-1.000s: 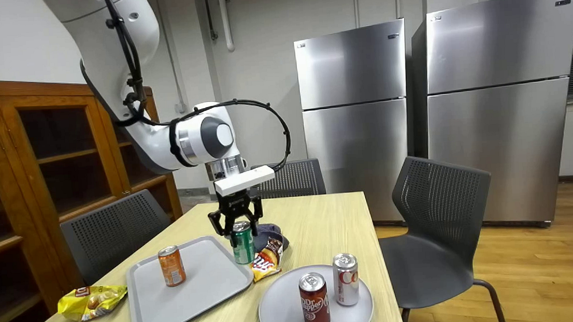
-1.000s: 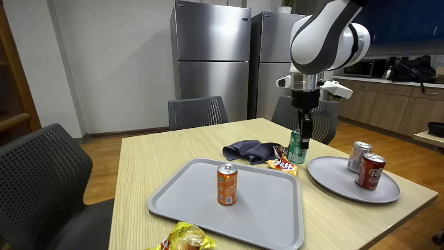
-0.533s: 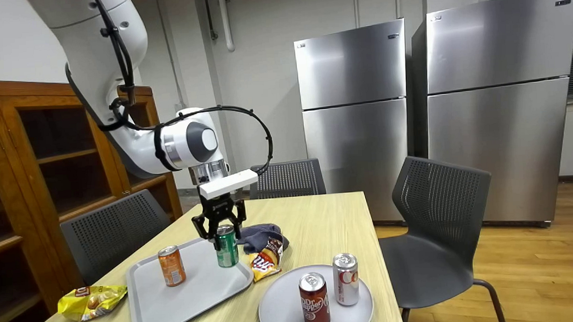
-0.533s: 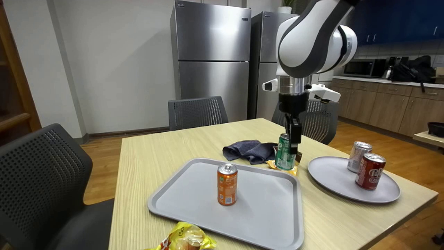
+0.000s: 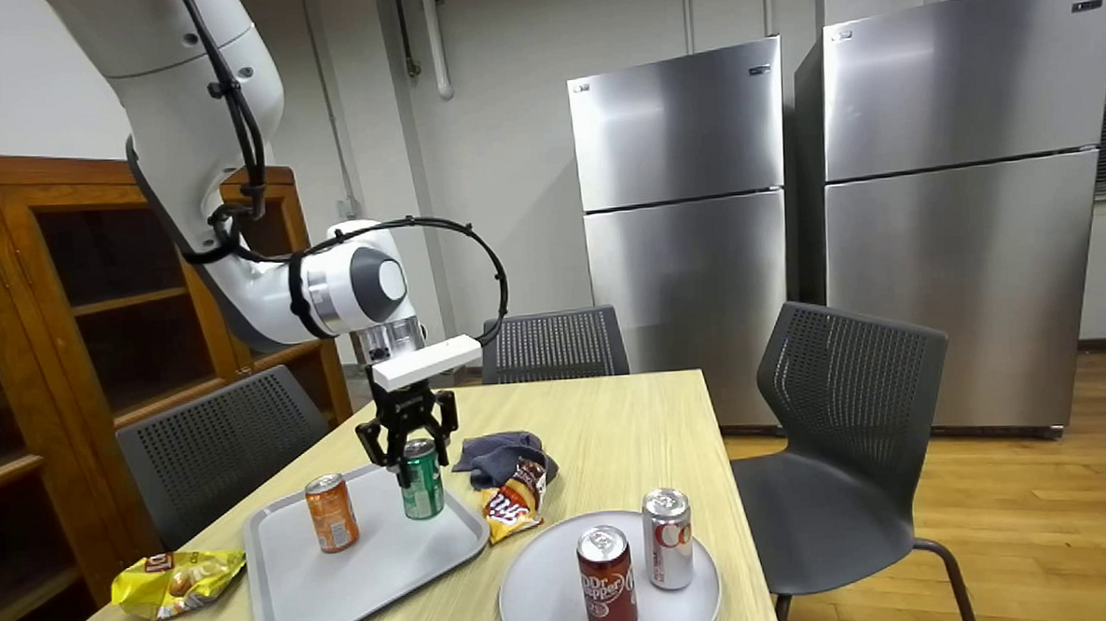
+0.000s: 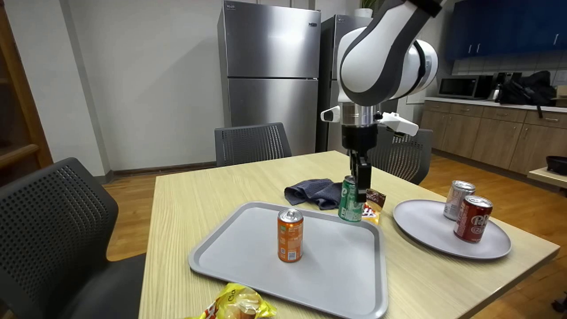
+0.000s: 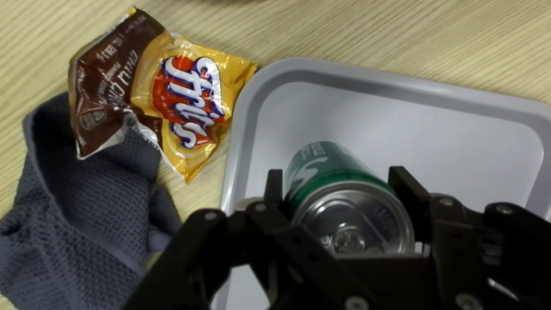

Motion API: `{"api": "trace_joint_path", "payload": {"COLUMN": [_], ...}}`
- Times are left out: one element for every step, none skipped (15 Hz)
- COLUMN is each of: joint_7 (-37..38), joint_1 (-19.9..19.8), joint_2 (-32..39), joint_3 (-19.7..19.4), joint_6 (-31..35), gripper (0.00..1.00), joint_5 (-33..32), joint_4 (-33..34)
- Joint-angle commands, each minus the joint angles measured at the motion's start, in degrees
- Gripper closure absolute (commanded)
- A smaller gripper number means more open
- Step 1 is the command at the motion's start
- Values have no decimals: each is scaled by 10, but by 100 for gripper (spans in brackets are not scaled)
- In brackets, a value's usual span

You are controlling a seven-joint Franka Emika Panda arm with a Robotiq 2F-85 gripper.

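Observation:
My gripper (image 5: 423,465) is shut on an upright green soda can (image 5: 423,493), its dark fingers (image 7: 274,185) at opposite sides near the silver lid. In the wrist view the can (image 7: 329,161) sits over a corner of the grey tray (image 7: 400,125). An exterior view puts the can (image 6: 348,204) by the tray's far rim; I cannot tell whether its base touches the tray. An orange can (image 6: 290,237) stands upright on the same tray (image 6: 336,270), apart from the gripper. Much of the green can's lower body is hidden in the wrist view.
Beside the tray lie a Fritos bag (image 7: 189,94) and a dark cloth (image 7: 99,206). A round grey plate (image 5: 542,591) bears a red Dr Pepper can (image 5: 607,583) and a silver can (image 5: 668,543). A yellow bag (image 5: 180,583) rests at the tray's other side. Chairs surround the table.
The gripper and the held green can have moved left and lower in both exterior views, from near the Fritos bag to over the tray. The other objects have stayed put.

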Motion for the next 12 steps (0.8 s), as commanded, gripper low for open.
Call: {"api": "trace_joint_path", "payload": {"joint_7": [15,15,16,17,20,23,27,31,35,40,45,52], "joint_1": [10,12,14,17,20,23,27,31,36,40,45,49], "joint_2": [25,31,37,42,46,52,58,64,70,76,82,89], "joint_3": [2,4,5,6,6,6,5,5,5,4,3,3], "joint_6": [-7,-7,-8,-10,-8,-8,-9,-9,-9,-9,-9,-8], "gripper": [62,62,62,62,62,62,62,62,62,62,62,62], "joint_5": [-11,-10,-9,-9,-11,-13,-16,-20,-24,-29,-34,-38], "joint_4": [33,39,45,51,57,63,72,79,87,94,102,110]}}
